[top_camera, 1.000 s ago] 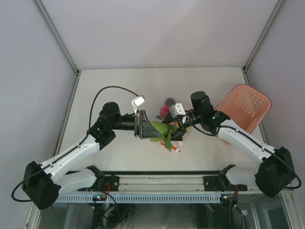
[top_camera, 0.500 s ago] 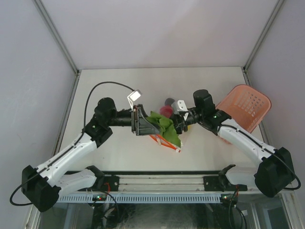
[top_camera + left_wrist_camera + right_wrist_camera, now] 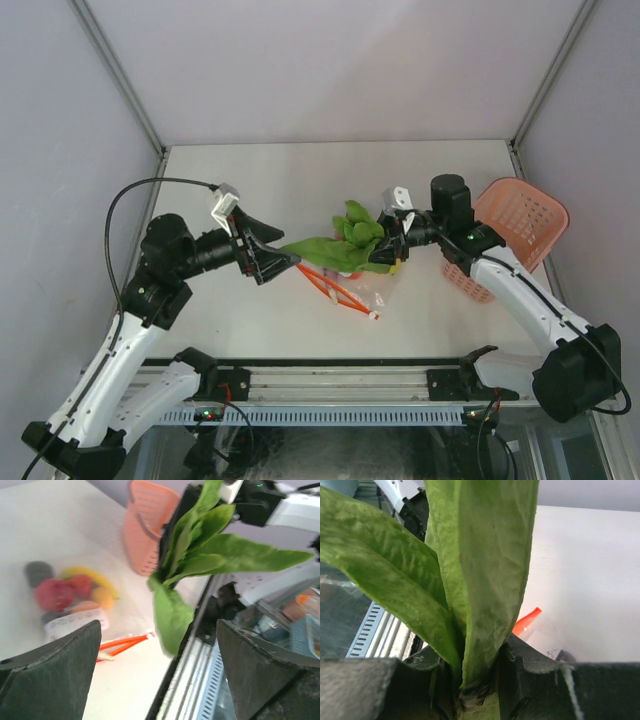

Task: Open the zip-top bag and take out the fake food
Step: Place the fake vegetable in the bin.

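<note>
My right gripper [image 3: 392, 247] [image 3: 479, 682] is shut on the stem of the long green leafy vegetable [image 3: 335, 248] [image 3: 470, 570], held in the air over the zip-top bag [image 3: 368, 292]. The bag lies flat on the table with its red-orange zipper strip [image 3: 333, 287] [image 3: 124, 644] gaping. In the left wrist view the bag [image 3: 75, 611] holds a yellow banana [image 3: 90, 574], red fruit [image 3: 52, 594], an orange piece [image 3: 102, 598] and a dark ball [image 3: 38, 570]. My left gripper [image 3: 284, 259] [image 3: 157, 677] stands open and empty, left of the bag, near the leaf tip.
A pink lattice basket [image 3: 515, 225] [image 3: 145, 527] stands upright at the right, just behind my right arm. The table's front rail [image 3: 340, 378] runs below the bag. The side walls close in at both table edges.
My left gripper opened, let go and drew back to the left. My right gripper closed on the green vegetable and pulled it up and right, away from my left gripper.
</note>
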